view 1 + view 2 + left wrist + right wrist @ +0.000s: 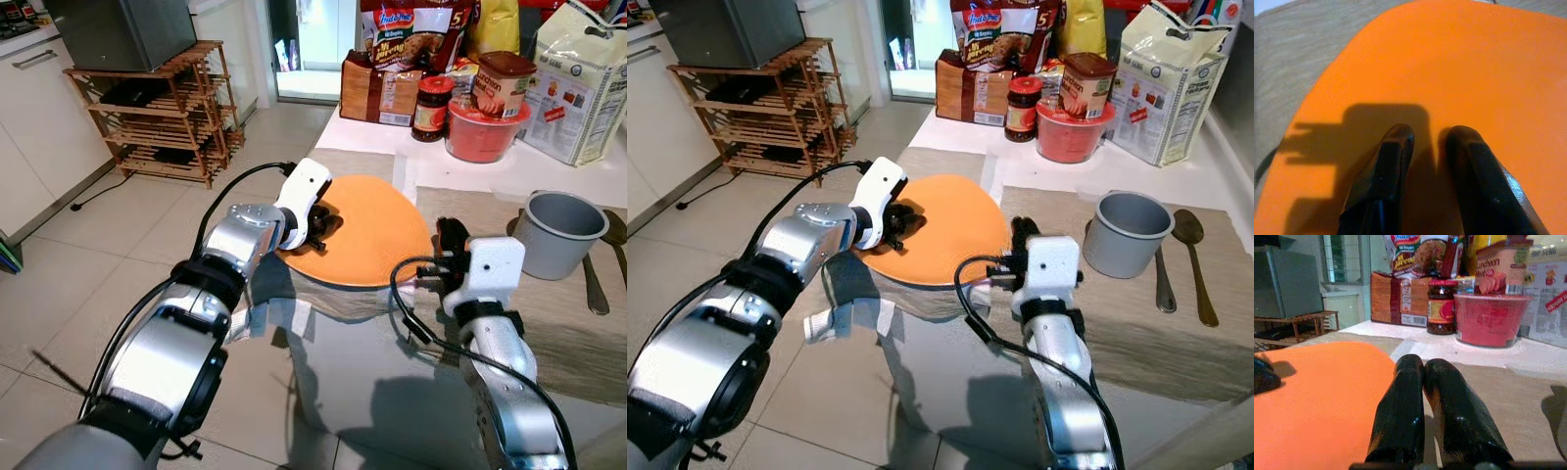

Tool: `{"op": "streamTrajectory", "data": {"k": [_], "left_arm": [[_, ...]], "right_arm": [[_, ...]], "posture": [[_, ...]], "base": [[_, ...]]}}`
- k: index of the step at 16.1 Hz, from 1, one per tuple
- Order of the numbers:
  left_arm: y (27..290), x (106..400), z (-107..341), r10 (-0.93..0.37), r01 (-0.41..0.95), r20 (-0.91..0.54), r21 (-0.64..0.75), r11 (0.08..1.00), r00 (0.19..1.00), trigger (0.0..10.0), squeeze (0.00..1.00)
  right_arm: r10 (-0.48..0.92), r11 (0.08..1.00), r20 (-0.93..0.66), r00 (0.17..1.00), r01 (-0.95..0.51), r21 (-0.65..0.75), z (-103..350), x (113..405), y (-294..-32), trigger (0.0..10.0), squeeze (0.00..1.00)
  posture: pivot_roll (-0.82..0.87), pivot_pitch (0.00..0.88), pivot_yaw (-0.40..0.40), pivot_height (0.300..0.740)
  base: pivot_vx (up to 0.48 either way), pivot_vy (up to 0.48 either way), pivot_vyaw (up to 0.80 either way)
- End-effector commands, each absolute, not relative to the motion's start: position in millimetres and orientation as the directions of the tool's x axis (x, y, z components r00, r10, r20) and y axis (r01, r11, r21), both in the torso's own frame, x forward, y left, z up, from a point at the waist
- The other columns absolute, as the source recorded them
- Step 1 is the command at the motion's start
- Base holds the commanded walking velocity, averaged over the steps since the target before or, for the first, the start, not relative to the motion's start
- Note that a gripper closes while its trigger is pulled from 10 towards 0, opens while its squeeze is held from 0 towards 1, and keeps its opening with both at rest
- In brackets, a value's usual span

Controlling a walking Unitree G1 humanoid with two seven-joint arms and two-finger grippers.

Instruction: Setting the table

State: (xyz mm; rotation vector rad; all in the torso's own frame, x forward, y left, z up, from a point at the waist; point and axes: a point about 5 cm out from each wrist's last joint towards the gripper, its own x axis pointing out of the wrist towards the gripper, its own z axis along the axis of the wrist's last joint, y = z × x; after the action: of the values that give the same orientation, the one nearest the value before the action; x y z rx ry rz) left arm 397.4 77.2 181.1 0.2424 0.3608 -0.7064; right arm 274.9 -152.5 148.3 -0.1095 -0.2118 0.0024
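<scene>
Head views: the orange plate (367, 230) lies on a placemat (950, 162) at the desk's (470, 166) near-left edge, the left tool (321, 223) over its rim.

Left wrist: fingers (1386, 166) narrowly parted above the plate — gripping nothing.

Right wrist: the right tool (1422, 367) is closed and empty, just beside the plate.

Plate placement seems in hand; next, likely nudging it square.

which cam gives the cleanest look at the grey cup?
Right eye view: the grey cup shows whole, upright on the placemat beside the two spoons. Left eye view shows it too, nearer the frame edge. The wrist views look at the orange plate.
</scene>
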Motion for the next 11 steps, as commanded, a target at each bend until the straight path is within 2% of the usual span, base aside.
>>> {"op": "streamTrajectory", "data": {"k": [1,9,11], "left_arm": [[81.0,399.8,180.7,-0.559,0.648,-0.407,0.117,0.753,0.722,10.0,0.00],[63.6,404.0,193.7,-0.582,0.652,-0.335,0.150,0.743,0.741,10.0,0.00],[67.1,410.4,218.2,-0.582,0.629,-0.256,0.177,0.757,0.772,10.0,0.00]], "right_arm": [[0.000,0.993,0.217,0.976,0.025,-0.113,151.6,272.9,-152.8,10.0,0.00],[0.010,0.993,0.209,0.978,0.015,-0.117,151.9,274.2,-151.2,10.0,0.00],[0.029,0.994,0.213,0.977,-0.005,-0.112,152.6,281.5,-146.7,10.0,0.00]], "posture": [[-0.18,0.064,0.123,0.740],[-0.18,0.054,0.121,0.740],[-0.16,0.018,0.108,0.740]], "base": [[0.000,0.000,0.00],[0.000,0.000,0.00],[0.000,0.000,0.00]]}}
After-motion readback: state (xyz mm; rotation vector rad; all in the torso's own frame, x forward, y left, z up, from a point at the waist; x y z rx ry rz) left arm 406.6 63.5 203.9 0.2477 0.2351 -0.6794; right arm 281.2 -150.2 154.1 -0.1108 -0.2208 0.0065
